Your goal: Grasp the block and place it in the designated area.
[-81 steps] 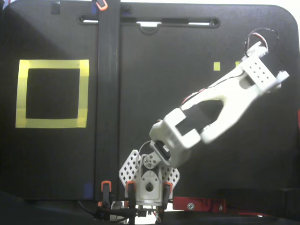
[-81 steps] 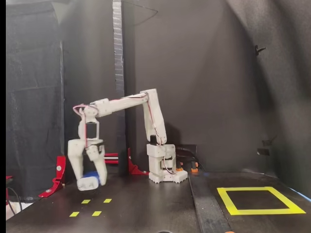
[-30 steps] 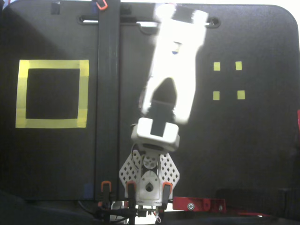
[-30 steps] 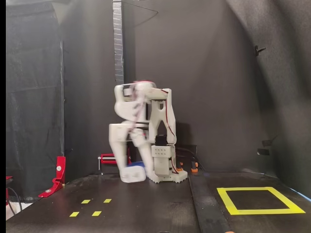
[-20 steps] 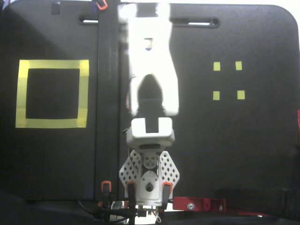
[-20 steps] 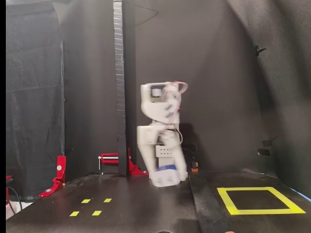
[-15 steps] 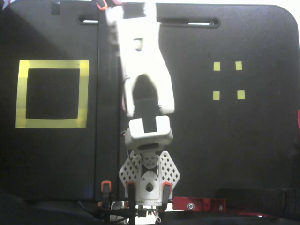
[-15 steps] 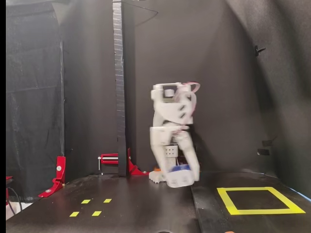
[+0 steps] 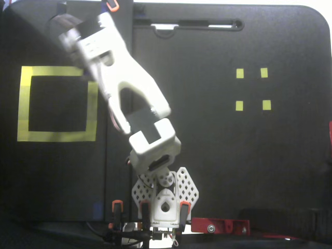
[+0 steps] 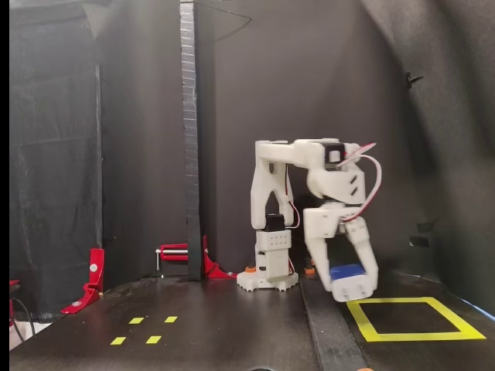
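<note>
In a fixed view from the side, my white gripper (image 10: 352,290) is shut on the small dark blue block (image 10: 348,272), held between the fingers. It hangs low over the table at the far left corner of the designated area (image 10: 410,336), a square frame of yellow tape. In a fixed view from above, the arm reaches up-left and the gripper (image 9: 65,28) sits just beyond the upper right corner of the yellow frame (image 9: 25,104). The block is hidden under the gripper there.
Four tiny yellow markers (image 9: 252,89) lie on the other side of the table and also show in the side view (image 10: 145,329). The arm's base (image 9: 165,199) is clamped at the table edge. Red clamps (image 10: 94,274) and a black post (image 10: 188,139) stand at the back.
</note>
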Robot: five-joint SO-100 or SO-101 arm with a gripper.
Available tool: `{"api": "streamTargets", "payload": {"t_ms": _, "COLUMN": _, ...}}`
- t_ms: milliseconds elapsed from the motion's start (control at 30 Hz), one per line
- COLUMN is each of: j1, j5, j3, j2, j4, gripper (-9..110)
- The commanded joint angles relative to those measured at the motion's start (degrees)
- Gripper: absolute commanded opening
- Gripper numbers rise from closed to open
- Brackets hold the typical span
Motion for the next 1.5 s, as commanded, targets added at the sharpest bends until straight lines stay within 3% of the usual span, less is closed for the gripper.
{"api": "streamTargets", "payload": {"t_ms": 0, "j1": -3.52, "j5": 2.20, "j3": -2.64, "j2": 0.35, "j4": 0.79, "gripper": 15}}
{"api": "streamTargets", "payload": {"t_ms": 333, "j1": -11.69, "j5": 8.53, "j3": -2.64, "j2": 1.32, "j4": 3.52, "gripper": 15}}
{"api": "streamTargets", "payload": {"t_ms": 900, "j1": -14.85, "j5": 9.49, "j3": -2.64, "j2": 2.90, "j4": 4.57, "gripper": 15}}
{"api": "streamTargets", "payload": {"t_ms": 1467, "j1": -16.79, "j5": 10.55, "j3": -2.64, "j2": -10.46, "j4": -2.99, "gripper": 15}}
